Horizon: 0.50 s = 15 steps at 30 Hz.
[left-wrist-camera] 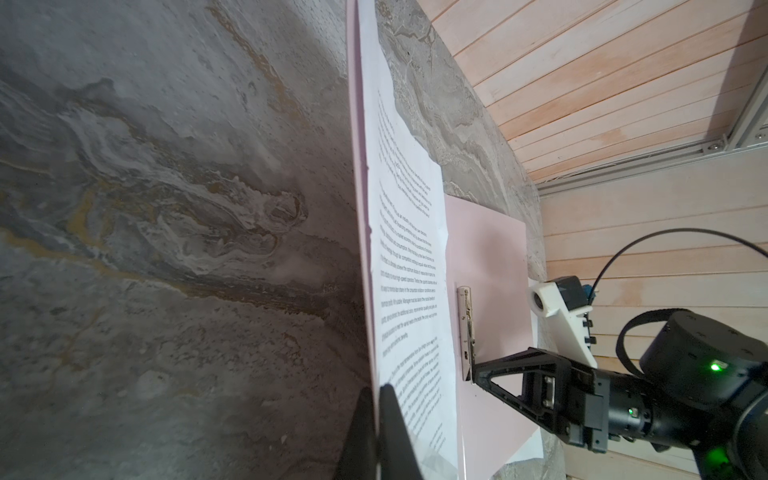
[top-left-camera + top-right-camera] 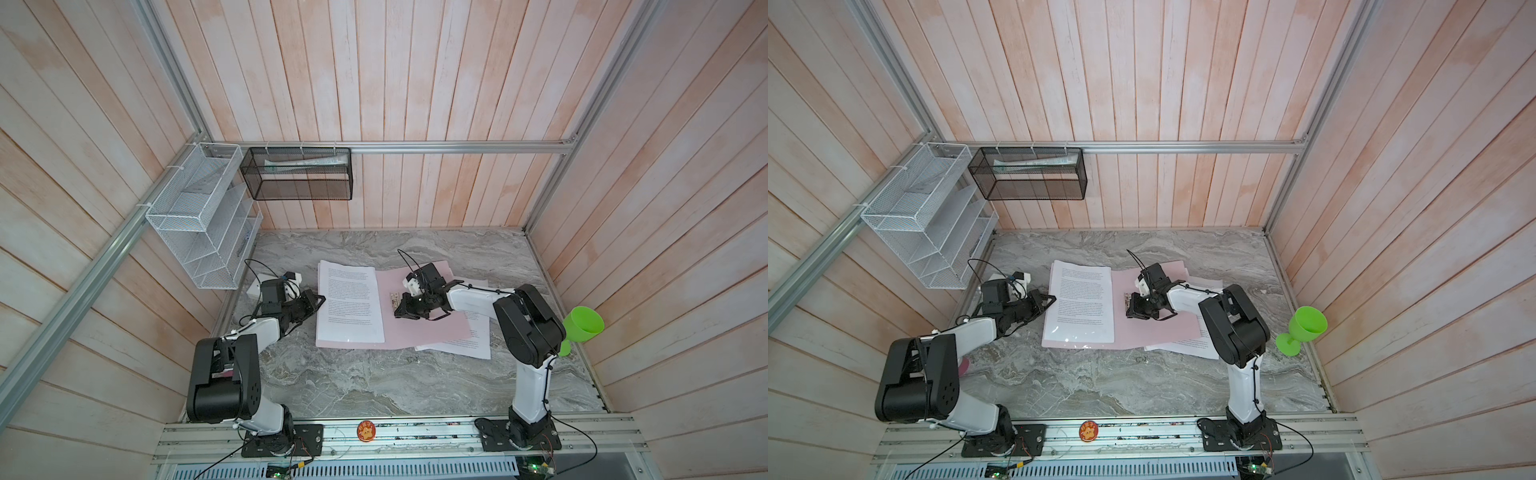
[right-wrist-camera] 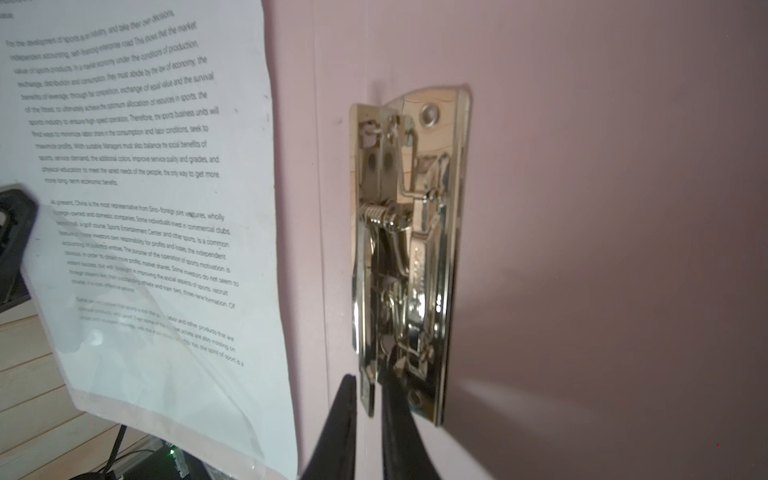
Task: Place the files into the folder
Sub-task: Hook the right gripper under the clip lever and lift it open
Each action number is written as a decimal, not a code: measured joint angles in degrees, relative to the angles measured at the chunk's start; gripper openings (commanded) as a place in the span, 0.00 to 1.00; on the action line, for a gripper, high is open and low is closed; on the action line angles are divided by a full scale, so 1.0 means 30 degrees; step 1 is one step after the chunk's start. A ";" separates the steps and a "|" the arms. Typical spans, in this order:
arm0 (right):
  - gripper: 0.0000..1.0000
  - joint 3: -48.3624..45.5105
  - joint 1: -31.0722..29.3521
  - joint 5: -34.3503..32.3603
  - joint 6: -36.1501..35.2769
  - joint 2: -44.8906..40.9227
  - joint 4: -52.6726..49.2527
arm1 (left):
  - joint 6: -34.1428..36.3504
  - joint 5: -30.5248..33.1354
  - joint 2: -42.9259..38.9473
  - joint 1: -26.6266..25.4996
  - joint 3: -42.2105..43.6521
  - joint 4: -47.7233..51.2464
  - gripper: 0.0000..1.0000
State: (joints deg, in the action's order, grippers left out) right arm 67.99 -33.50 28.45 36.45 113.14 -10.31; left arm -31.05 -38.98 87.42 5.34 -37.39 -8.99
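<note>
Pink folder (image 2: 419, 332) (image 2: 1154, 332), open on the table (image 2: 374, 382) with its left edge raised, spread between the two grippers. On the half nearer the left gripper (image 2: 318, 300) (image 1: 376, 399), a stack of files (image 2: 349, 303) (image 3: 137, 166), printed side up and square to the cover, a thin pink margin showing round it. On the bare half, just off the spine, the silver clip (image 2: 394, 299) (image 3: 411, 249), lying parallel to the files' inner edge and apart from it.

Right gripper (image 2: 401, 309) (image 3: 368, 384) low over that bare half, tips at the clip's near end, fingers nearly together with a thin metal tab of the clip between them. Rest of the clip straight ahead of the tips, files off to one side.

Left gripper at the files' outer edge, fingers pressed together on that edge. Cannot tell whether the pink cover beneath is caught in the pinch too.

Behind the right gripper, under its forearm, loose sheets (image 2: 461, 345) (image 2: 1187, 347) poking out from beneath the folder's corner. Beside that arm's elbow, by the wall, a green goblet (image 2: 582, 326). Well beyond the left gripper, hung on the walls, a white rack (image 2: 195, 232) and a black basket (image 2: 299, 176).
</note>
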 measured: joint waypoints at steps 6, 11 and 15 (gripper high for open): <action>0.13 -0.0313 -0.0117 0.0138 0.0219 0.0000 0.0335 | 0.0000 -0.0029 0.0087 0.0007 0.0000 -0.0080 0.00; 0.13 -0.0495 -0.0109 0.0277 0.0459 0.0000 0.0641 | -0.0007 -0.0095 0.0182 0.0000 0.0000 -0.0160 0.00; 0.13 -0.0561 -0.0051 0.0459 0.0561 0.0000 0.0831 | 0.0000 -0.0102 0.0182 0.0000 0.0000 -0.0160 0.00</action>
State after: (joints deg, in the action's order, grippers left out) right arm 66.30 -33.65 29.82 38.13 113.14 -7.81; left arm -31.05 -39.29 87.96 5.34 -37.39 -9.47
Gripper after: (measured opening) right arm 0.133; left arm 0.043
